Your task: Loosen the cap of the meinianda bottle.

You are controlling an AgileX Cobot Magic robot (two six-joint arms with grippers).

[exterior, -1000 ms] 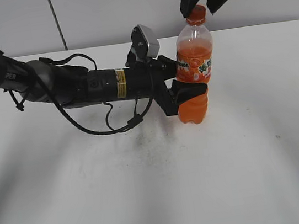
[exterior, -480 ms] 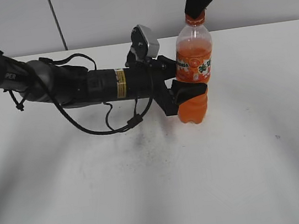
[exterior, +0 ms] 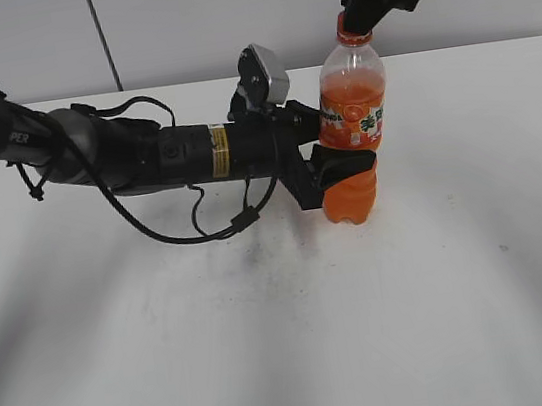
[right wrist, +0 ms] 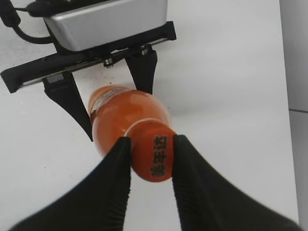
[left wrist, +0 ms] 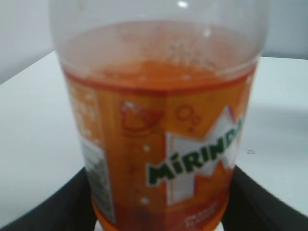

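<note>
Cap orange, seemingly printed top.

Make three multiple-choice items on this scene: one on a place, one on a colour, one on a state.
1. Where does the left gripper hold the bottle?
A. at the neck
B. at the waist, below the label
C. under the base

2. What colour is the cap?
A. orange
B. blue
C. white

3. How is the right gripper?
A. open, far above
B. lying on the table
C. shut on the cap

Key: 1 B, its fingers flank the body under the label; 2 A, the right wrist view shows it orange; 3 C, both fingers press the cap's sides.
</note>
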